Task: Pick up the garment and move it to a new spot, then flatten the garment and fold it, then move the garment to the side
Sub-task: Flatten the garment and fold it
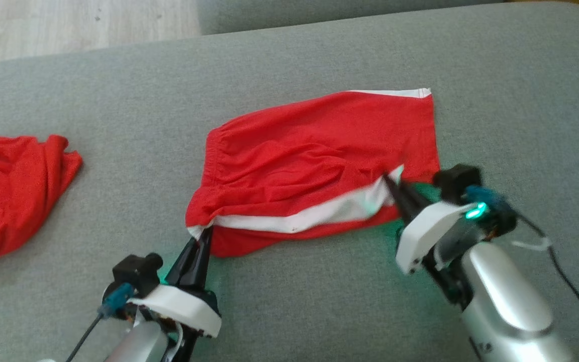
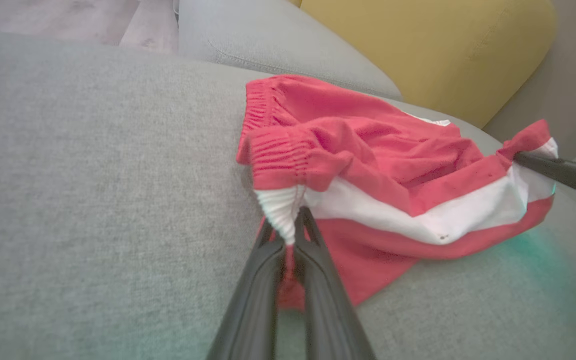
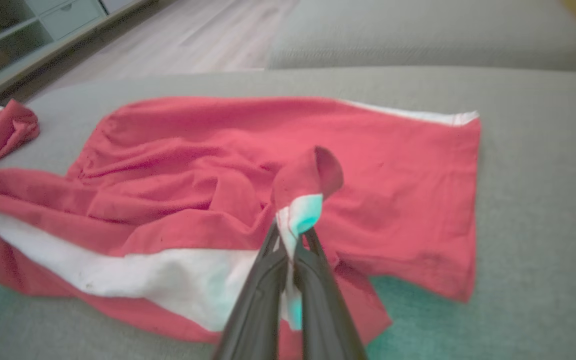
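The garment (image 1: 319, 151) is a pair of red shorts with a white side stripe, lying on a grey cushion (image 1: 294, 301) in the middle of the head view. My left gripper (image 1: 204, 234) is shut on the garment's near left corner, pinching the white ribbed waistband end (image 2: 280, 212). My right gripper (image 1: 390, 182) is shut on the near right edge, where a fold of red and white cloth (image 3: 303, 200) stands up between the fingers. In the left wrist view a dark finger (image 2: 563, 172) of the right gripper holds the far corner.
A second red garment (image 1: 13, 191) lies crumpled at the cushion's left edge. Wooden floor (image 1: 78, 25) shows beyond the cushion. A yellow cushion (image 2: 428, 50) stands behind the sofa seat, and a pale shelf unit (image 3: 23, 35) sits at the far left.
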Motion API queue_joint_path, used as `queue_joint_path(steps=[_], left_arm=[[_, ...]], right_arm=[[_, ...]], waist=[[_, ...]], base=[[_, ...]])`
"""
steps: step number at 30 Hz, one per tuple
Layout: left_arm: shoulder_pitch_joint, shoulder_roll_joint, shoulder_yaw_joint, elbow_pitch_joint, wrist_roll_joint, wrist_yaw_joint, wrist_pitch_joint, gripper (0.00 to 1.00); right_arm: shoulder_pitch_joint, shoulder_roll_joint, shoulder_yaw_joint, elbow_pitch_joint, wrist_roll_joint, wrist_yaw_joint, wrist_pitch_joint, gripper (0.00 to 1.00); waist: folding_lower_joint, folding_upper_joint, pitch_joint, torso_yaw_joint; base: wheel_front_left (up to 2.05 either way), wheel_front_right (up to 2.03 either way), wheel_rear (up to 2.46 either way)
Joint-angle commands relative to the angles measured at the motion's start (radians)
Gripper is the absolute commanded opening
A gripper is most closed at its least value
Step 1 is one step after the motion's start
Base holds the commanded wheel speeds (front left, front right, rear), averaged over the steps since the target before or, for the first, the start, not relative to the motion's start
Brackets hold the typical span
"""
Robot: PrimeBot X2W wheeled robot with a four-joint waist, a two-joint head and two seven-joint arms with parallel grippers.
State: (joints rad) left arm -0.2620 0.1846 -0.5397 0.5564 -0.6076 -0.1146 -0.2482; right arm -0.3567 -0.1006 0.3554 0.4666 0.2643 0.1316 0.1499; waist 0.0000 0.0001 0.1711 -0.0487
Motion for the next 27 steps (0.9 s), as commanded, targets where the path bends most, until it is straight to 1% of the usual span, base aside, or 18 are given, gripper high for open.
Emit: queue_joint_path(steps=[1,4,6,8,12,15,17,18,20,21,22,24,26,27], left_arm=[[-0.025,0.017,0.039,-0.051,-0.003,-0.003,-0.013,0.00],[-0.016,0.011,0.056,-0.126,-0.032,-0.006,-0.013,0.00],[-0.007,0.011,0.066,-0.205,-0.066,-0.009,-0.011,0.00],[0.000,0.020,0.075,-0.313,-0.106,-0.010,0.014,0.00],[-0.004,0.060,0.094,-0.574,-0.183,-0.004,0.128,0.00],[-0.038,0.095,0.106,-0.752,-0.229,0.022,0.239,0.00],[-0.076,0.102,0.119,-0.832,-0.273,0.046,0.309,0.00],[-0.101,0.104,0.130,-0.859,-0.293,0.060,0.340,0.00],[-0.170,0.120,0.141,-0.879,-0.315,0.081,0.411,0.00],[-0.170,0.120,0.141,-0.879,-0.315,0.081,0.411,0.00],[-0.212,0.127,0.149,-0.872,-0.318,0.089,0.437,0.00],[-0.297,0.120,0.169,-0.826,-0.349,0.107,0.484,0.00],[-0.403,0.124,0.193,-0.756,-0.340,0.118,0.505,0.00],[-0.456,0.115,0.208,-0.714,-0.340,0.122,0.502,0.00]], right_arm=[[-0.016,0.008,-0.019,-0.069,-0.010,-0.001,-0.033,0.00],[0.026,0.010,-0.084,-0.162,-0.015,-0.001,-0.055,0.00],[0.063,0.012,-0.130,-0.255,-0.013,-0.001,-0.057,0.00],[0.099,0.012,-0.181,-0.372,-0.022,-0.001,-0.047,0.00],[0.140,0.001,-0.259,-0.639,-0.057,-0.001,0.006,0.00],[0.127,-0.011,-0.281,-0.814,-0.077,-0.001,0.071,0.00],[0.079,-0.026,-0.273,-0.892,-0.075,-0.001,0.112,0.00],[0.044,-0.036,-0.268,-0.908,-0.064,-0.001,0.132,0.00],[-0.053,-0.067,-0.250,-0.892,-0.034,-0.001,0.162,0.00],[-0.053,-0.067,-0.250,-0.892,-0.034,-0.001,0.162,0.00],[-0.110,-0.074,-0.241,-0.857,-0.002,-0.001,0.170,0.00],[-0.240,-0.092,-0.215,-0.763,0.053,-0.001,0.165,0.00],[-0.382,-0.101,-0.191,-0.647,0.098,-0.001,0.121,0.00],[-0.455,-0.108,-0.176,-0.584,0.112,-0.001,0.089,0.00]], waist=[[0.0000,-0.0001,-0.007,0.008],[0.0000,-0.0001,-0.016,0.014],[0.0000,-0.0001,-0.020,0.017],[0.0000,-0.0001,-0.017,0.020],[0.0000,-0.0001,-0.002,0.021],[0.0000,-0.0001,0.021,0.018],[0.0000,-0.0001,0.046,0.011],[0.0000,-0.0001,0.065,0.005],[0.0000,-0.0001,0.113,-0.004],[0.0000,-0.0001,0.113,-0.004],[0.0000,-0.0001,0.139,-0.009],[0.0000,-0.0001,0.195,-0.017],[0.0000,-0.0001,0.258,-0.024],[0.0000,-0.0001,0.286,-0.028]], base=[[0.00,0.00,0.00],[0.00,0.00,0.00],[0.00,0.00,0.00],[0.00,0.00,0.00],[0.00,0.00,0.00],[0.00,0.00,0.00],[0.00,0.00,0.00],[0.00,0.00,0.00],[0.00,0.00,0.00],[0.00,0.00,0.00],[0.00,0.00,0.00],[0.00,0.00,0.00],[0.00,0.00,0.00],[0.00,0.00,0.00]])
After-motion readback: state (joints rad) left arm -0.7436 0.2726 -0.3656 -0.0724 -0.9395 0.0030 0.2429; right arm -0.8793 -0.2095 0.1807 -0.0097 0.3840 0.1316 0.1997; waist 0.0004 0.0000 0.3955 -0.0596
